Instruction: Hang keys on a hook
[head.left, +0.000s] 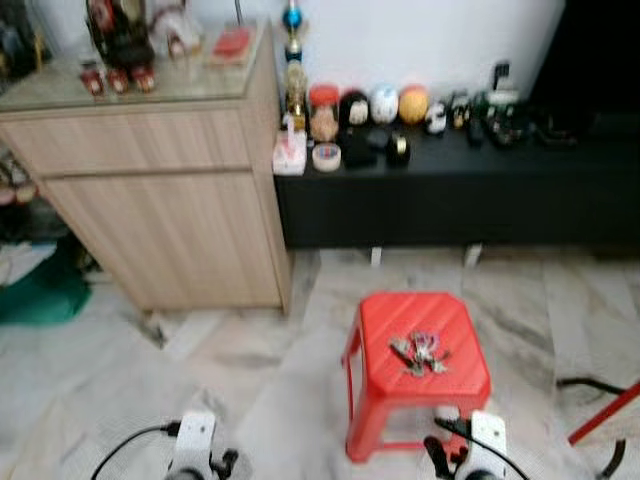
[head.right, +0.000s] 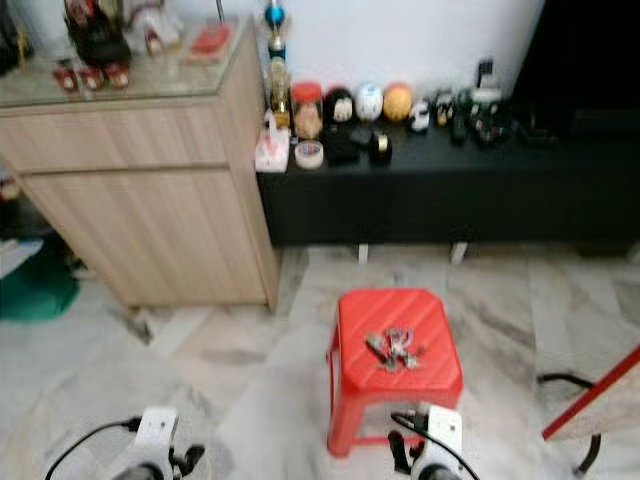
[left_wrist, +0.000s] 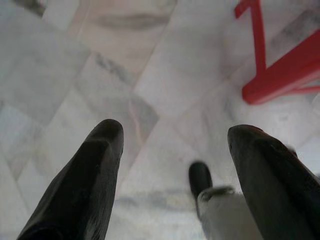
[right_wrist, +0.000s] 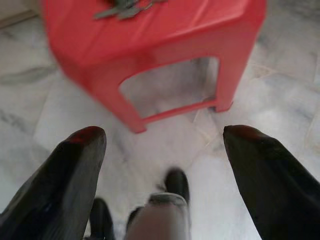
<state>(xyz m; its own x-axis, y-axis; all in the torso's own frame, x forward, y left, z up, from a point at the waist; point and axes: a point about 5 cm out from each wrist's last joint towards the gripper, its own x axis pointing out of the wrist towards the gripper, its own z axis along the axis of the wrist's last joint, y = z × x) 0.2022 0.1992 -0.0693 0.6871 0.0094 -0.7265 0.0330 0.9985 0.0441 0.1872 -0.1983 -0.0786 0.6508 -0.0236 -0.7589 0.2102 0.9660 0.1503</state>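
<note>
1. Marble floor (head.left: 250, 380) fills the head views, with a wooden cabinet (head.left: 170, 210) at about ten o'clock and a low black bench (head.left: 450, 190) of small ornaments along the far wall at one o'clock. A red stool (head.left: 415, 370) stands just ahead, at roughly one o'clock, and the keys (head.left: 420, 352) lie in a loose bunch on the middle of its seat, their long axis running roughly nine to three. No hook can be made out in these blurred pictures.

2. Low in the same views, the right gripper (head.left: 455, 465) hangs just before the stool's near edge, with the keys at twelve o'clock from it. The left gripper (head.left: 215, 465) hangs well apart from the stool, so the keys lie at about two o'clock from it. By my judgement the right arm is clearly the nearer one for the pick-up.

3. Left wrist view: the left jaws stand wide apart over bare floor, with one stool leg at the edge.

4. Right wrist view: the right jaws stand wide apart and empty, pointing at the stool's side, and the keys sit on the seat above and beyond the fingertips (right_wrist: 85, 140). The coming move calls for a lift and a reach forward.
</note>
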